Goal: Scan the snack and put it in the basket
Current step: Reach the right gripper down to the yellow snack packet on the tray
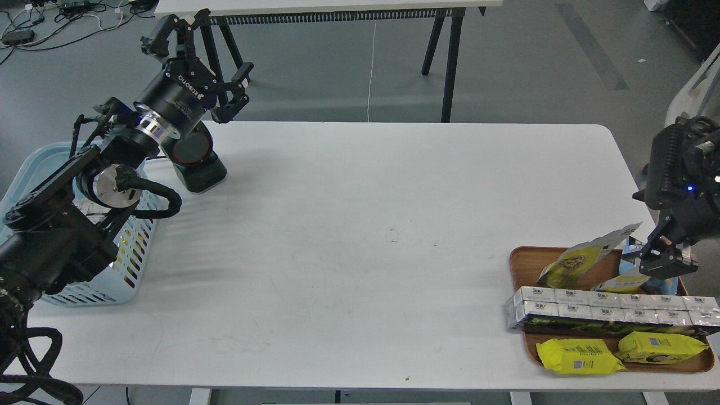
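The snack [585, 257], a pouch with a yellow lower half and a white top, leans tilted at the back of a brown tray [516, 264] at the table's right. My right gripper [668, 262] hangs low over the tray just right of the pouch; it looks dark and I cannot tell its fingers apart. The light blue slotted basket [132, 256] stands at the table's left edge, partly hidden by my left arm. My left gripper [198, 55] is raised above the far left of the table, open and empty.
A black scanner [197, 163] with a red-ringed face stands on the table beside the basket. The tray also holds a row of silver boxes [607, 310], two flat yellow packets [579, 357], and a blue and yellow bag [629, 280]. Another table [337, 7] stands behind.
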Controlling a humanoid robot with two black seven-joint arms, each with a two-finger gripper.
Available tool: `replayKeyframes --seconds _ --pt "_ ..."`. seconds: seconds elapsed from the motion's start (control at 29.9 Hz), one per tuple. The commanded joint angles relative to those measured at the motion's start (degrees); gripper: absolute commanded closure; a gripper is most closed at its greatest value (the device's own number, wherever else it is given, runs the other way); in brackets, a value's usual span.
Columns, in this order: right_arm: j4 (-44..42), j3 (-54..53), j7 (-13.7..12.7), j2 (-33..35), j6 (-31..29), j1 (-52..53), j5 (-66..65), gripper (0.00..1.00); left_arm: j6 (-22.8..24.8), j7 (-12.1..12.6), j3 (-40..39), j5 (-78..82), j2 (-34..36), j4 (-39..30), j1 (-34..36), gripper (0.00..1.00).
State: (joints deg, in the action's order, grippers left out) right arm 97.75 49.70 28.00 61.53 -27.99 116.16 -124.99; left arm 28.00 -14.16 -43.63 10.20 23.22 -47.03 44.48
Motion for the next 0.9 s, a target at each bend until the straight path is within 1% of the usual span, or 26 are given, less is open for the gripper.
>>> replayKeyframes --seconds 0.0,0.17,0.43,0.57,0.7,0.74,0.77,0.84,0.87 --pt "-1.77 -2.49 0.0 -0.7 -0.01 -2.86 -0.01 0.01 0.0 -0.07 -0.05 0.0 -0.02 0.0 0.0 0.0" --pt "-4.49 -7.68 0.0 -2.02 -0.01 -8.66 -0.01 0.01 0.0 -0.07 0.04 0.0 -0.02 0.0 -0.09 0.0" --pt "-8.71 -8.92 0.0 -4.13 -0.01 -14.2 -0.01 0.02 0.0 -0.07 0.04 0.0 -0.11 0.18 -0.18 0.0" --pt "-11.08 -11.46 0.0 -4.66 -0.01 -16.84 -0.01 0.03 0.0 -0.07 0.04 0.0 -0.2 0.44 -0.27 0.0" --pt "-13.19 -15.24 0.0 -7.64 -0.01 -22.11 -0.01 0.06 0.0 -0.07 0.04 0.08 -1.25 0.62 -0.27 0.0" --pt "-13.55 -16.03 0.0 -8.17 -0.01 -23.16 -0.01 0.08 0.0 -0.07 0.04 0.08 -1.25 0.62 -0.27 0.0" --pt "-13.98 -16.91 0.0 -8.79 -0.01 -24.31 -0.01 0.14 0.0 0.01 0.04 0.0 -1.25 0.62 -0.27 0.0" --pt "-14.78 -18.23 0.0 -10.02 -0.01 -25.98 -0.01 0.24 0.0 0.01 0.04 0.0 -1.25 0.62 -0.62 0.0" --pt "-15.04 -18.58 0.0 -10.63 -0.01 -26.25 -0.01 0.35 0.0 -0.07 0.04 0.0 -1.17 0.62 -0.97 0.0"
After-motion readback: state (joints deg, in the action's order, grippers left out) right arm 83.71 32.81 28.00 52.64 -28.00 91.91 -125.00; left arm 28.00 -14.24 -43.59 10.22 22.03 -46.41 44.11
